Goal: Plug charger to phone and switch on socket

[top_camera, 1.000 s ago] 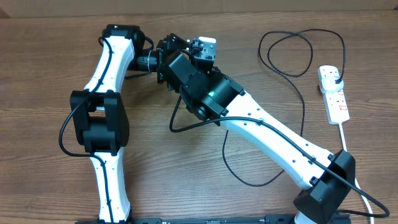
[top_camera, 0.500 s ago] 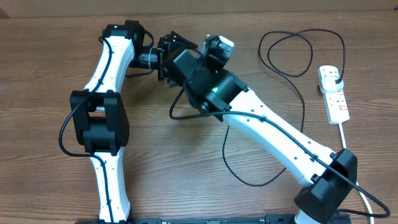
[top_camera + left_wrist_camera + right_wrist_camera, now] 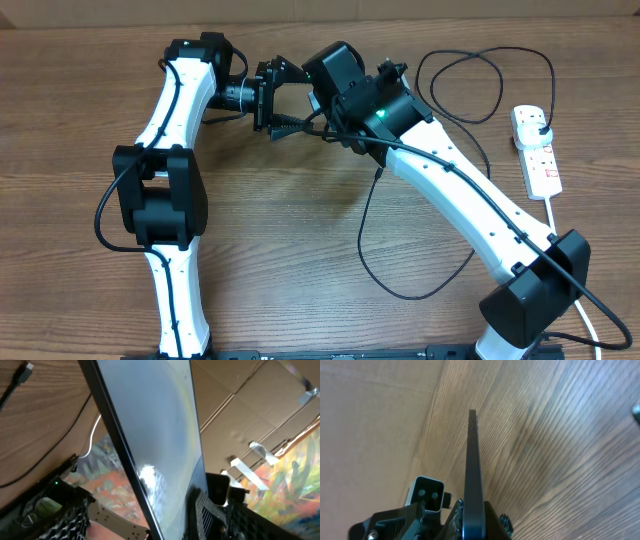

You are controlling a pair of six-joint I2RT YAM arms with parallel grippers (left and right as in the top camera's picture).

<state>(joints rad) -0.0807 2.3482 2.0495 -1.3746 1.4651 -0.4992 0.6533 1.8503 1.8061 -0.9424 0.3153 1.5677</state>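
The phone (image 3: 472, 470) stands edge-on between the pads of my right gripper (image 3: 473, 512), which is shut on it. In the left wrist view the phone's pale screen (image 3: 150, 425) fills the middle, set between the two fingers of my left gripper (image 3: 140, 517). That gripper is open, with a gap on the left side. Both grippers meet at the back of the table, left gripper (image 3: 276, 98) and right gripper (image 3: 322, 78); the phone is hidden there. The charger cable (image 3: 372, 262) loops over the table, and its connector tip (image 3: 27, 367) lies free on the wood. The white socket (image 3: 540, 160) lies far right.
A white plug (image 3: 541, 124) sits in the socket's far end, and the socket's white cord (image 3: 553, 225) runs toward the front right. The right arm's white links (image 3: 470, 210) cross the table diagonally. The left arm (image 3: 165, 170) stands at the left.
My right arm has swung toward the back right and turned, carrying the phone. The left arm has stayed put, and the phone now sits between its fingers, which have narrowed slightly.
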